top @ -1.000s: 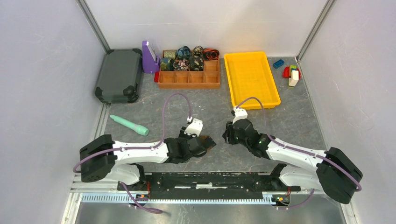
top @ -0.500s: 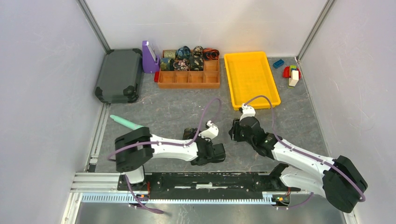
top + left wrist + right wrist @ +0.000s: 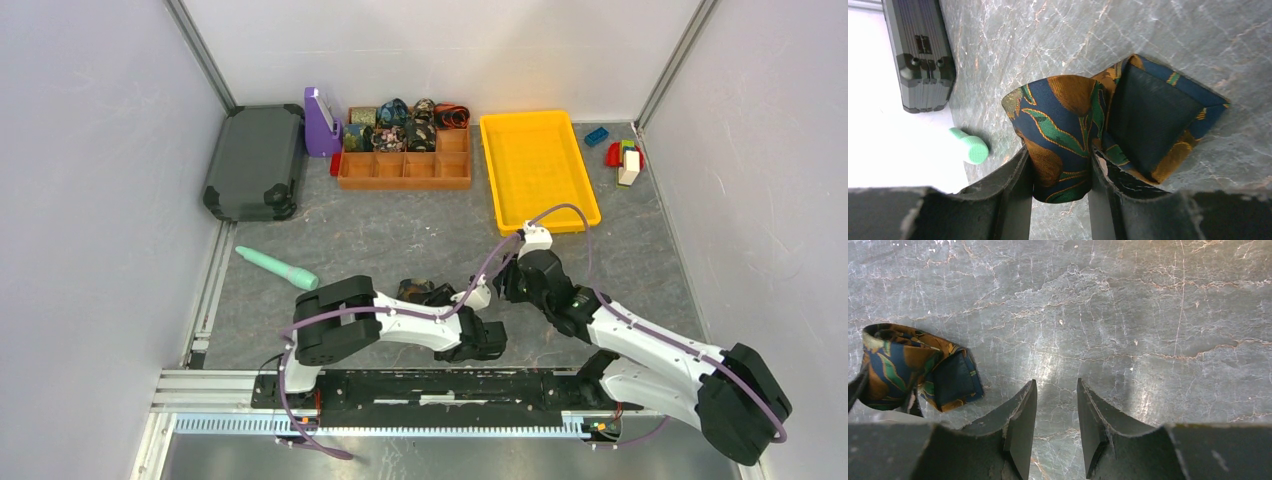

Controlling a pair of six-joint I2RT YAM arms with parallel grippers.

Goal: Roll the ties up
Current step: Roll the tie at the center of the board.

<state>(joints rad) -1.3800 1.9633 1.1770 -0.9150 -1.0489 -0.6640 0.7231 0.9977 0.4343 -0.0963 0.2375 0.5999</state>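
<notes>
- Near the middle of the table (image 3: 380, 245), my left jaws pinch the blue-and-orange tie (image 3: 1060, 125), a loose coil resting on the surface with its wide end (image 3: 1153, 125) flopped out beside it.
- My right jaws hang part open and empty over bare table, near that coil.
- Rolled ties (image 3: 392, 113) fill the back compartments of the divided box (image 3: 405, 186). I judge this one nearly done, with only its last flap to wind in.

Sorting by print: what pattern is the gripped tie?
Navy tie with orange and green leaves; left wrist view.

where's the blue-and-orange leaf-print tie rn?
Top view, near-centre of the table: the rolled blue-and-orange leaf-print fabric tie is gripped in the left claw, just left of the open right claw.
</notes>
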